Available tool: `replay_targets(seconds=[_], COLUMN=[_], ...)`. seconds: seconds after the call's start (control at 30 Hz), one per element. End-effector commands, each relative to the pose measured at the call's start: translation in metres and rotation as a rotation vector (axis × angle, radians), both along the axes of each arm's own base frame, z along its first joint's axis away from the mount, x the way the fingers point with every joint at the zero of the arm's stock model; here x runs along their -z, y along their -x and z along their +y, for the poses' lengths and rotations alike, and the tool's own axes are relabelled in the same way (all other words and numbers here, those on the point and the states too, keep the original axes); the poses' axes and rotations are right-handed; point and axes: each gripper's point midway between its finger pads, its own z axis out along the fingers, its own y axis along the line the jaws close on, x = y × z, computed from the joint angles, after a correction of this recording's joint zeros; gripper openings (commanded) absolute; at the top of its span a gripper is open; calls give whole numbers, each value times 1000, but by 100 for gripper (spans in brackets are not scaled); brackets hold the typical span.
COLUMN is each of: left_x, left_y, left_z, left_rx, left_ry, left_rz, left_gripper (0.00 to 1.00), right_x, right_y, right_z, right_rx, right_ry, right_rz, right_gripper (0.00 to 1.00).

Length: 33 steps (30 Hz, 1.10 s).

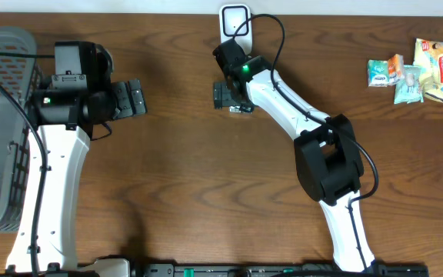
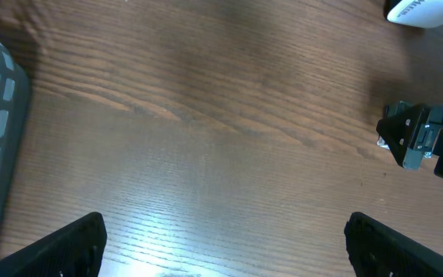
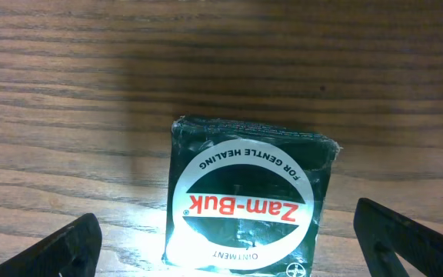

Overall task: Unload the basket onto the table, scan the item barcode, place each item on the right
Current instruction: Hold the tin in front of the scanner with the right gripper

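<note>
Zam-Buk ointment box (image 3: 248,204) lying on desk (image 3: 68,92), untouched within released right claw (image 3: 229,245); left claw (image 2: 221,246) likewise released.

Left arm (image 1: 52,177): white link rises from the near edge, with the black wrist turned toward the middle.
Left pincer (image 1: 135,98): jaws spread wide, fingertips well apart, pointing down at the desk.
Right arm (image 1: 283,96): comes up from the near edge, folds at a black elbow, then stretches away and leftward.
Right pincer (image 1: 225,96): jaws spread wide, aimed downward.
</note>
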Motion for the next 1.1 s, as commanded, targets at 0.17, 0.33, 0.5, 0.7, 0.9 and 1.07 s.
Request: replay_targets(seconds=[0.17, 0.33, 0.5, 0.7, 0.9, 1.07], left_x=[0, 0, 0, 0, 0, 0], left_y=[1, 1, 1, 1, 1, 1], left_z=[3, 3, 3, 3, 3, 3], left_rx=[-6, -6, -6, -6, -6, -6], left_ry=[-9, -9, -9, -9, -9, -9], left_rz=[1, 2, 2, 1, 2, 2], left_gripper=[98, 98, 98, 98, 98, 98], right_x=[-12, -11, -10, -9, -9, -9], right_y=[-9, -6, -3, 1, 1, 2], right_z=[-7, -3, -2, -2, -2, -3], right_rx=[35, 28, 22, 18, 18, 18], right_ry=[20, 21, 24, 32, 34, 36], right_rz=[-47, -45, -39, -26, -23, -20], right_gripper=[99, 99, 99, 99, 99, 99])
